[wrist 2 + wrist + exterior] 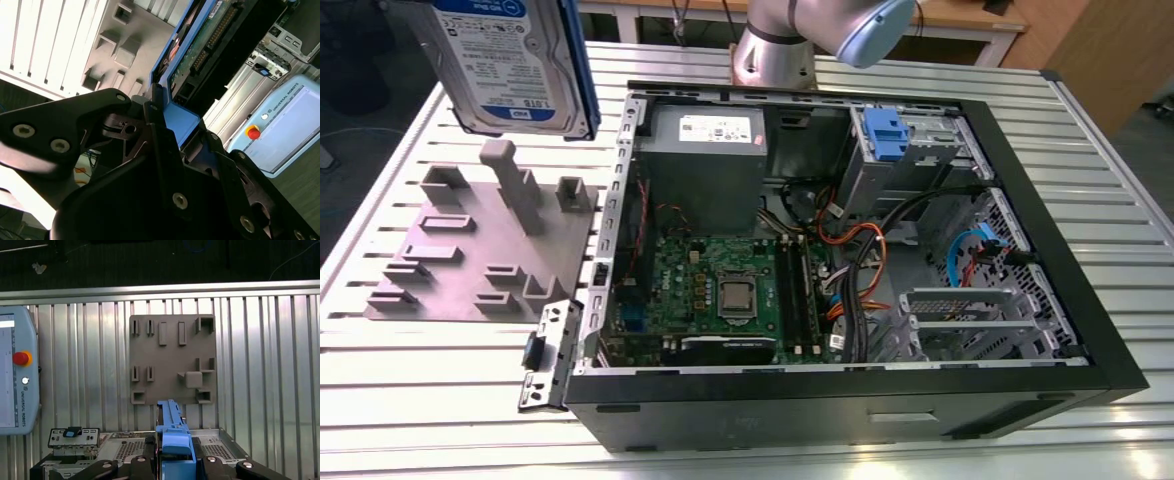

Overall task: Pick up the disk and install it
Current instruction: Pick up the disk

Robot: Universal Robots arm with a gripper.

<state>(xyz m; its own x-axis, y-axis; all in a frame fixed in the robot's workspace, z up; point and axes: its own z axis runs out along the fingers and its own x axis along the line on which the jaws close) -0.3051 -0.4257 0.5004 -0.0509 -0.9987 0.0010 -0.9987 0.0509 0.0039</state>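
Exterior view: disk [507, 65] above grey fixture [464, 272], beside open case [827, 410].

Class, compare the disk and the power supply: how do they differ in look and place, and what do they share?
Place: the gripper holds the disk in the air outside the case; the power supply sits inside it. Look: the disk has blue rails and a white-and-blue label; the power supply is grey with a small white label. Both are labelled rectangular metal parts.
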